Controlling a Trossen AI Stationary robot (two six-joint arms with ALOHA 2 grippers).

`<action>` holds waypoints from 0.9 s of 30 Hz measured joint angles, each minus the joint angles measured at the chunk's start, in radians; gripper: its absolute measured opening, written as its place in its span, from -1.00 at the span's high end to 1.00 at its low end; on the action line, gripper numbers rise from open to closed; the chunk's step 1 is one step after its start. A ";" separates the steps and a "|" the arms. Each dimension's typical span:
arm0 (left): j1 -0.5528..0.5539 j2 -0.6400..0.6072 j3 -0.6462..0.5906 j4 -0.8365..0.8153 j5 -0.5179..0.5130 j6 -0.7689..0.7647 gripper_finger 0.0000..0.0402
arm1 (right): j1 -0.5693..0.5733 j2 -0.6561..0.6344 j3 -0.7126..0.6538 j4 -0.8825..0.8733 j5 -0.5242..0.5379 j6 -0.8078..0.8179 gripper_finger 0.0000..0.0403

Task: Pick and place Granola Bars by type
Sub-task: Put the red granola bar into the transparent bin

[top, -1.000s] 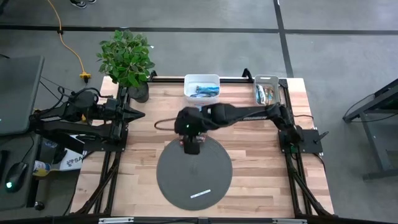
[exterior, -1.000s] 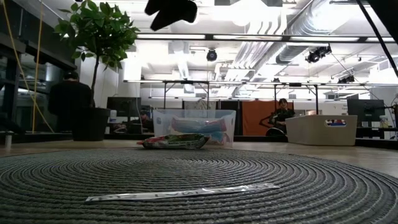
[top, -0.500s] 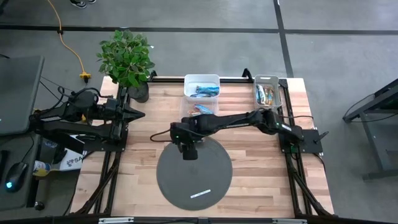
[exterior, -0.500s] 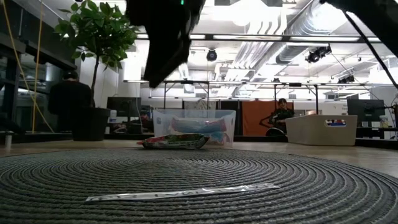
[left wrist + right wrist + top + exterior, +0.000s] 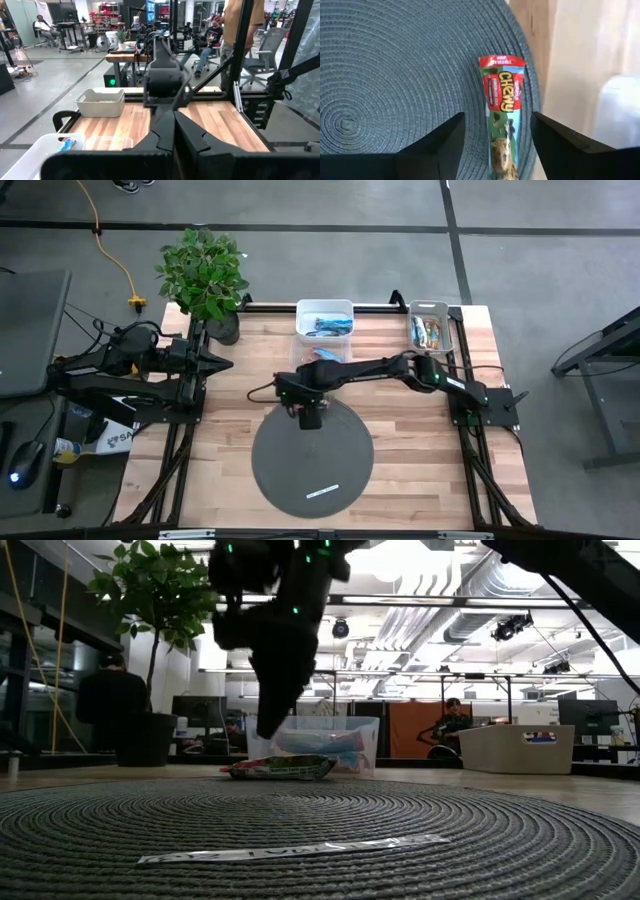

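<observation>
Wooden table [image 5: 410, 430], seen from above: L arm parked off the 9 o'clock edge, its gripper [image 5: 222, 363] pointing inward at the table's edge, fingers pressed together w/ nothing between them, per the left wrist view. R arm reaches from its base at 3 o'clock across to mid-table.

Round dark woven mat [image 5: 285, 465]: occupies the table's 6 o'clock half. R gripper [image 5: 311, 417] hangs above the mat's 12 o'clock rim. In the right wrist view its two fingers [image 5: 445, 145] stand wide apart, straddling a bar w/o touching it; nothing held.

Potted plant [image 5: 205, 275]: table corner, approx. 10 o'clock.

White bin [image 5: 325, 313]: 12 o'clock edge, holding blue-wrapped Granola Bars [image 5: 325, 330]. Second, narrower bin [image 5: 443, 315]: approx. 1 o'clock corner, w/ several more bars [image 5: 428, 333] inside; their types can't be read at this range.

Tan-and-green bar [image 5: 504, 115]: lies flat on the mat just inside its 12 o'clock rim, directly under the R gripper, red band at one end. Low view shows the same bar [image 5: 280, 768] resting on the mat in front of the white bin, gripper above it and clear of it.

One more bar [image 5: 322, 356]: in a clear bin btw. the white bin and the mat, partly hidden by the R arm.

Thin white strip [image 5: 322, 491]: on the mat near 6 o'clock, well apart from everything else.
</observation>
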 joint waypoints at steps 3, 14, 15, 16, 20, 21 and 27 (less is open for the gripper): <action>0.000 0.000 0.000 0.000 0.000 0.000 1.00 | -0.010 -0.003 -0.066 0.030 -0.029 0.000 -0.04; 0.000 0.000 0.000 0.000 0.000 0.000 1.00 | -0.014 -0.010 -0.210 0.105 -0.040 0.003 -0.04; 0.000 0.000 0.000 0.000 0.000 0.000 1.00 | -0.012 -0.010 -0.210 0.104 -0.039 0.004 -0.04; 0.000 0.000 0.000 0.000 0.000 0.000 1.00 | -0.010 -0.010 -0.210 0.105 -0.035 0.004 -0.04; 0.000 0.000 0.000 0.000 0.000 0.000 1.00 | -0.008 -0.010 -0.209 0.103 -0.007 0.004 -0.03; 0.000 0.000 0.000 0.000 0.000 0.000 1.00 | -0.008 -0.010 -0.209 0.104 -0.007 0.004 -0.03; 0.000 0.000 0.000 0.000 0.000 0.000 1.00 | -0.008 -0.010 -0.209 0.103 -0.003 0.011 0.02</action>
